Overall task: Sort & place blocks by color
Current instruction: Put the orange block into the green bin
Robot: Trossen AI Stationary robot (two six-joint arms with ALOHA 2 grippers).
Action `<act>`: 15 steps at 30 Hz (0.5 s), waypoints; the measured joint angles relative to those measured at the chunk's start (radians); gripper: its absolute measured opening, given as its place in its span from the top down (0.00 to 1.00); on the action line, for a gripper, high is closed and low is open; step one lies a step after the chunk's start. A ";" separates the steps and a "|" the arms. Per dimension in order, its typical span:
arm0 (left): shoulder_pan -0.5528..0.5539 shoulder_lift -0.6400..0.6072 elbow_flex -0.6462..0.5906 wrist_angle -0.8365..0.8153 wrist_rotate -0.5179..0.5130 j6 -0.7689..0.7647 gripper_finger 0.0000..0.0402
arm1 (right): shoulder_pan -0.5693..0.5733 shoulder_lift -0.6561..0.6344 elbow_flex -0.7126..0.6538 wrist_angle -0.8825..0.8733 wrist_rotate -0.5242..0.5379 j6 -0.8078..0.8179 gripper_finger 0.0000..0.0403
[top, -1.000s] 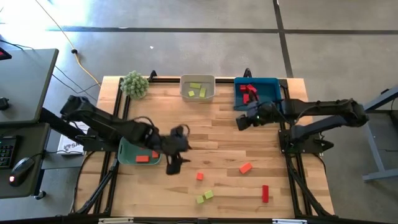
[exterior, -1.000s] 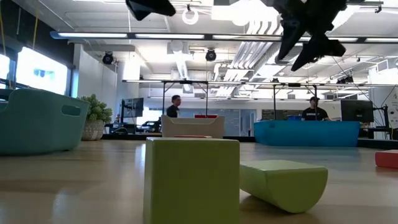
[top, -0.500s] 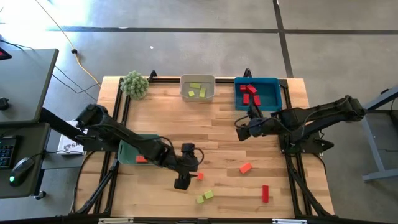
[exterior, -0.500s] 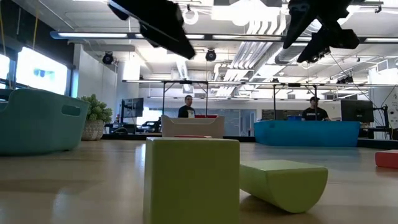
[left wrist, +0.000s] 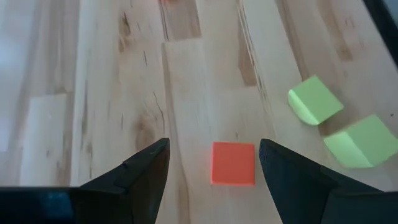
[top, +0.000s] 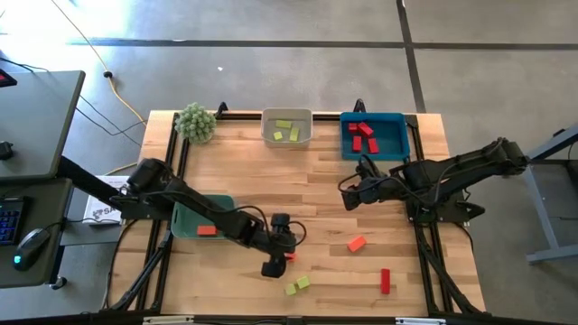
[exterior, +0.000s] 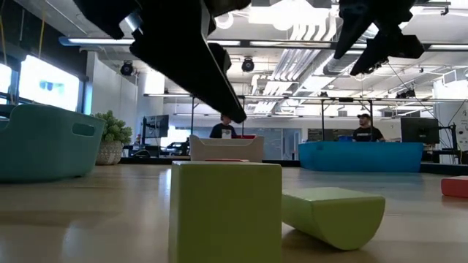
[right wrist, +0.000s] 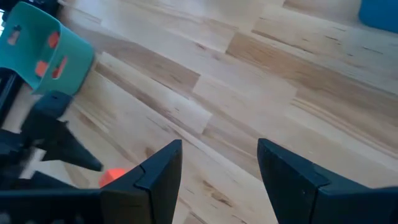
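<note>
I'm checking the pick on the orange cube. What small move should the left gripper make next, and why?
Probably lower straight down, then close. The left gripper is open, and the small orange block lies on the table between its fingers, not yet gripped.

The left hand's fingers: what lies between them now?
In the left wrist view, a small orange block lies on bare wooden table between the open left hand's fingers, untouched.

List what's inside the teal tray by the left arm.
The teal tray holds one orange block in the high view; the right wrist view shows two. The left arm crosses over the tray, so anything under it is covered.
</note>
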 joint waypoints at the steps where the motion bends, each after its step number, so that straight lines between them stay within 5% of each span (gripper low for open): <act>1: 0.000 0.007 0.000 0.001 0.001 0.000 0.41 | 0.000 0.002 0.000 0.002 0.000 0.000 0.51; 15: 0.000 0.089 0.000 0.043 0.035 0.000 0.41 | 0.000 0.003 0.000 -0.014 0.013 -0.007 0.51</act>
